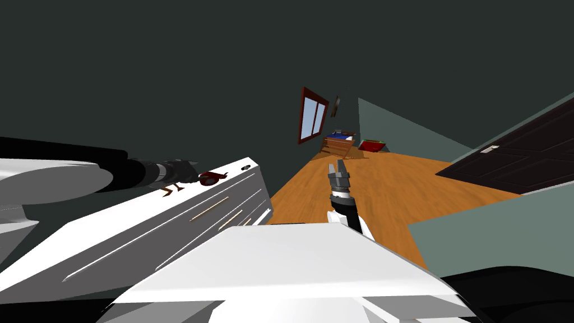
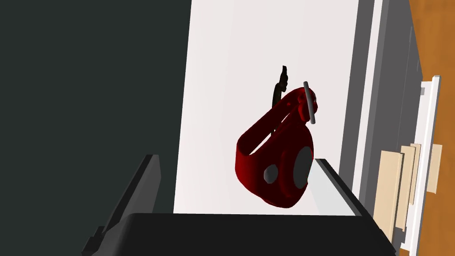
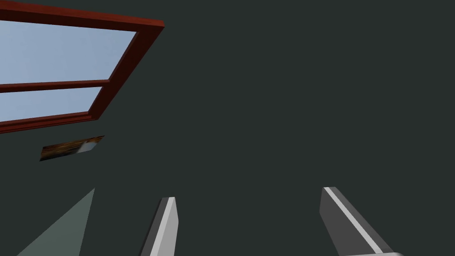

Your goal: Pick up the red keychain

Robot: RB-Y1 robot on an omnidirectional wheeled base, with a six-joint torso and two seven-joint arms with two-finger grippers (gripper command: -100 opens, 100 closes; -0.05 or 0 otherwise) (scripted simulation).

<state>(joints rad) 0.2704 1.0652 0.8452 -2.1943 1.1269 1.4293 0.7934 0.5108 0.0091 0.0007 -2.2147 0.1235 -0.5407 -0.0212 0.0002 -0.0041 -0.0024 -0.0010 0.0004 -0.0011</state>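
Left wrist view: left gripper (image 2: 235,158) with blades spread wide, red keychain (image 2: 275,171) between them, close against one blade and well clear of the other, lying on the white dresser top (image 2: 222,66). Head view: keychain at the gripper's tip, toward the dresser's far end, above drawer fronts (image 1: 185,238) with pale handles (image 1: 208,209). Right gripper (image 1: 339,167) raised over the wooden floor (image 1: 392,185), blades apart.

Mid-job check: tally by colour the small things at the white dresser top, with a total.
Red: 1, the red keychain with grey buttons.
Brown: 1, a small brown thing beside the keychain.
Dark: 1, a small dark thing near the far corner of the white dresser.
Total: 3.
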